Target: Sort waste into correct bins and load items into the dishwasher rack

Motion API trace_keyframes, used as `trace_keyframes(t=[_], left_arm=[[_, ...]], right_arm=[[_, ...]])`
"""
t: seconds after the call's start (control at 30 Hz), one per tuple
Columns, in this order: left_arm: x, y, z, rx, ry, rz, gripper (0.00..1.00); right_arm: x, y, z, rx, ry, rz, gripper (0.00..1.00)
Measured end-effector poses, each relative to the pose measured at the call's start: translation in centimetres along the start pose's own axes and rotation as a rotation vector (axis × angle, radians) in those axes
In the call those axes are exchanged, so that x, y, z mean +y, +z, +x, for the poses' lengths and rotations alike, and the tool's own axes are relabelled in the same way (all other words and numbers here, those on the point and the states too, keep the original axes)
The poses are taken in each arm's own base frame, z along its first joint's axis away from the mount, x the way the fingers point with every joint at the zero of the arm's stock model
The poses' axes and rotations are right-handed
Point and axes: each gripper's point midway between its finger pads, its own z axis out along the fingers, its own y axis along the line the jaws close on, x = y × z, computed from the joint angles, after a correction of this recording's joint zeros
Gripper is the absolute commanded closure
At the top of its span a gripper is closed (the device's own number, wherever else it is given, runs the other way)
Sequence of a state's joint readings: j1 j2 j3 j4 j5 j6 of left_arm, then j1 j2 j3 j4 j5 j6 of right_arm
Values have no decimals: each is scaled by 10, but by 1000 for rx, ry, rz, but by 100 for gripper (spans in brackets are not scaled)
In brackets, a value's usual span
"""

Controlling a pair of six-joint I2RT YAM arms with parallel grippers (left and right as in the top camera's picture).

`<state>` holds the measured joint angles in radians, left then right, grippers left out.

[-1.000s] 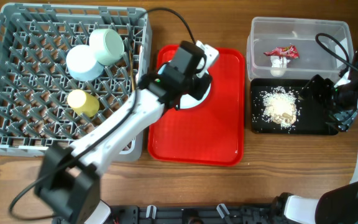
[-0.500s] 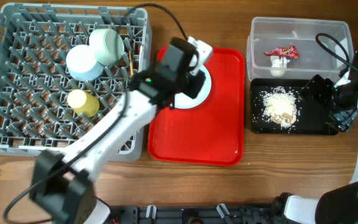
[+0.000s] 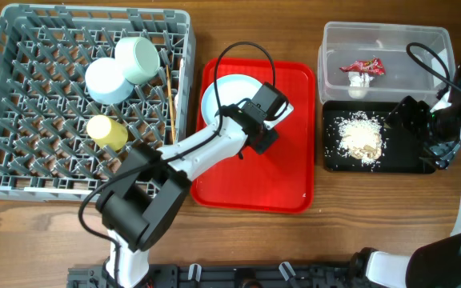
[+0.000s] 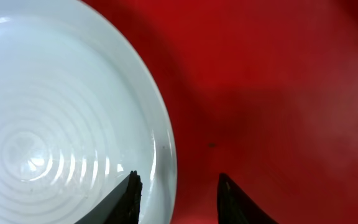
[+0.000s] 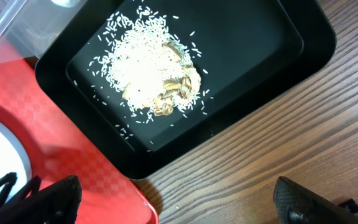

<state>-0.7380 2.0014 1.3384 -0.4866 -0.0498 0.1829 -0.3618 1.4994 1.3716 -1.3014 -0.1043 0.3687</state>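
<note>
The dishwasher rack [image 3: 94, 10] holds both bowls, the yellow cup [image 3: 106, 130] and the chopsticks [image 3: 169, 96], unchanged. The white plate [image 3: 222, 100], half hidden under the left arm a second ago, now lies exposed on the red tray [image 3: 286, 176]. The left gripper [image 4: 178, 186] has opened, jaws astride the plate's rim. The snack wrapper [image 3: 362, 68] lies in the clear tub [image 3: 410, 48], its print too small to read. The right wrist view shows the food scraps [image 5: 151, 81] in the black tray [image 5: 272, 37] as rice grains. The right gripper [image 5: 179, 199] is spread wide.
</note>
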Motion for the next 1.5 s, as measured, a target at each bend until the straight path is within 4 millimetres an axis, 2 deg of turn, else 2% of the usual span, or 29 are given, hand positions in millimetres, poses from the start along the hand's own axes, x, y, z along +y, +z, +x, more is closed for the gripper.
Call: trace_keyframes(t=[0.13,0.23,0.33,0.57,0.8,1.0,1.07,1.27,1.5], left_arm=[[0,16,12,44,2,-8,65],[0,16,11,42,3,-9,84],[7,17,11,49,22,-60,96],[10,17,8,52,68,-165,96],[24,16,12,83,119,-305,96],[16,10,8,77,155,-346,96],[16,0,2,52,151,-349,96],[25,-63,-35,-107,102,-367,96],[52,-111,-51,-207,30,-399,96]], right_arm=[[1,0,0,2,-8,-5,0],[1,0,0,3,-12,-7,0],[2,0,1,4,-15,-10,0],[2,0,1,4,-15,-11,0],[2,0,1,4,-15,-11,0],[2,0,1,4,-15,-11,0],[2,0,1,4,-15,-11,0],[2,0,1,4,-15,-11,0],[2,0,1,4,-15,-11,0]])
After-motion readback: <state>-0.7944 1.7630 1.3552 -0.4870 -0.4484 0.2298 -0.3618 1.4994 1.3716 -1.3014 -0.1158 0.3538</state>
